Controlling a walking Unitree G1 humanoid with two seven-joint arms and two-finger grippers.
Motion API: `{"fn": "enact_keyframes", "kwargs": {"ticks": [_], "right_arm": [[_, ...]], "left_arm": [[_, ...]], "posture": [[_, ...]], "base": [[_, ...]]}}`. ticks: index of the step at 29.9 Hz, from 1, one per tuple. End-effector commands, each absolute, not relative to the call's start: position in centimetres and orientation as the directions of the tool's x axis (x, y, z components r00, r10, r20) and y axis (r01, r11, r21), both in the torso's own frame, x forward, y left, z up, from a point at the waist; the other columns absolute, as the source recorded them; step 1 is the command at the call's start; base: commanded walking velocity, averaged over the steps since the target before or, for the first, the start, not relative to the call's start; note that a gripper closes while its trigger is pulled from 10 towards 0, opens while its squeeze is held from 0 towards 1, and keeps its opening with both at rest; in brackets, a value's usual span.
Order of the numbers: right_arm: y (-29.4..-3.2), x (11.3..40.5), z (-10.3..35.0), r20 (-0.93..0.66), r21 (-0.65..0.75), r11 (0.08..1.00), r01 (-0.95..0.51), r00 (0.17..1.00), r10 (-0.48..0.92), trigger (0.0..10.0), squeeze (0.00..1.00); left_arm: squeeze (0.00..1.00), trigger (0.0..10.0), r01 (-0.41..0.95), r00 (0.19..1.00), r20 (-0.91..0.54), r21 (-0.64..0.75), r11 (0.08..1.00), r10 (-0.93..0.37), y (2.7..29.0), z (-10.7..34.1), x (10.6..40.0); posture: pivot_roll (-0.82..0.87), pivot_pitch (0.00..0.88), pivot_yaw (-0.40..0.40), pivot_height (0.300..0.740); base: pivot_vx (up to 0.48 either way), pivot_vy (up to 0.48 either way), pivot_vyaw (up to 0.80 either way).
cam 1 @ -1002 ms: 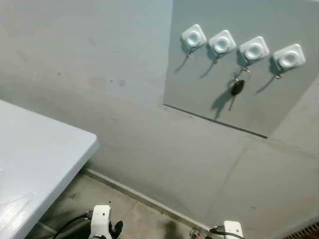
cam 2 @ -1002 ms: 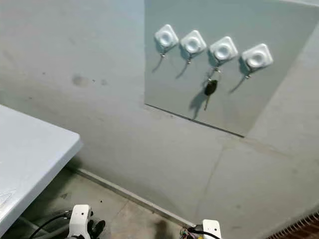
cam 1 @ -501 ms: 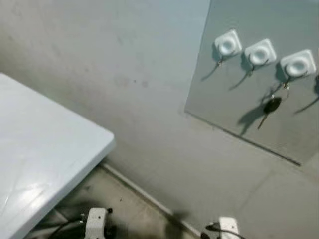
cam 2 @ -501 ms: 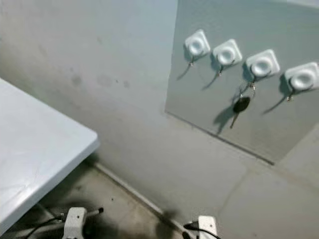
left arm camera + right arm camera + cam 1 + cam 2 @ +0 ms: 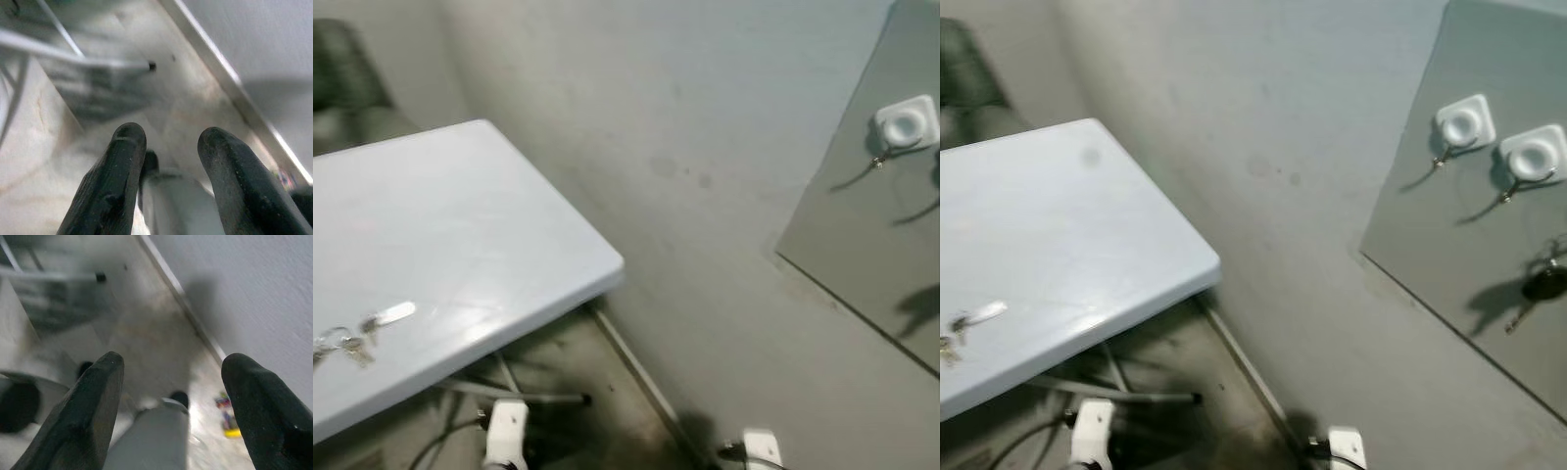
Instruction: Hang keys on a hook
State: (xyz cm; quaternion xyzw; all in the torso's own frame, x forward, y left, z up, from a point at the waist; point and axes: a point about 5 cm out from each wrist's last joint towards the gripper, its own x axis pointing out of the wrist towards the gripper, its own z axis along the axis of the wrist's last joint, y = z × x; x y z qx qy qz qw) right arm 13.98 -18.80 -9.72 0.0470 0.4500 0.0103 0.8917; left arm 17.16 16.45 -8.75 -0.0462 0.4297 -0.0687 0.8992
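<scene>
Left gripper (image 5: 168, 142): hung low over the floor (image 5: 195, 98), its two black fingers (image 5: 115, 186) held apart with nothing between them. Right gripper (image 5: 171, 382): likewise pointed down at the floor, fingers spread wider and nothing held; a small yellow and red item (image 5: 227, 418), too blurred to be identified, is seen on the floor just beside the wall's foot. White wrist housings of both arms are caught at the lower edge of the head views.

White folding table (image 5: 509, 225): placed to the robot's left, its near corner just beside the wall (image 5: 705, 117); grey metal legs (image 5: 509, 392) are seen beneath it. One set of keys (image 5: 362, 333) is laid on the tabletop toward its front edge: a silver ring with small keys and a pale oblong tag, blurred.

Skirting strip (image 5: 220, 68): run along the foot of the wall, pale against the mottled floor.

Grey panel (image 5: 1449, 255): fixed to the wall on the robot's right, higher up. White square hooks (image 5: 1463, 122) are mounted in a row along it, two of them being visible in the right eye view. A second key with a black head (image 5: 1542, 284) is hung below the row at the frame's right edge, its shadow cast on the panel beside it.

Dark chair back (image 5: 342, 69): partly seen beyond the table's far end.
</scene>
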Motion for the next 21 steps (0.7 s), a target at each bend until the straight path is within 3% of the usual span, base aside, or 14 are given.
{"fn": "enact_keyframes", "kwargs": {"ticks": [1, 21], "right_arm": [[-18.60, 14.44, -9.60, -0.797, 0.103, 0.994, 0.026, 0.600, 0.067, 10.0, 0.00], [-19.21, 14.50, -9.50, -0.797, 0.094, 0.995, 0.025, 0.601, 0.060, 10.0, 0.00]], "left_arm": [[0.00, 10.0, 0.078, 0.613, -0.777, -0.119, 0.990, -0.142, 17.20, -8.81, 16.96], [0.00, 10.0, 0.075, 0.609, -0.782, -0.112, 0.991, -0.135, 17.34, -8.85, 16.88]], "posture": [[-0.05, 0.000, -0.014, 0.740], [-0.04, 0.000, -0.017, 0.740]], "base": [[0.000, 0.000, 0.79], [0.000, 0.000, 0.79]]}}
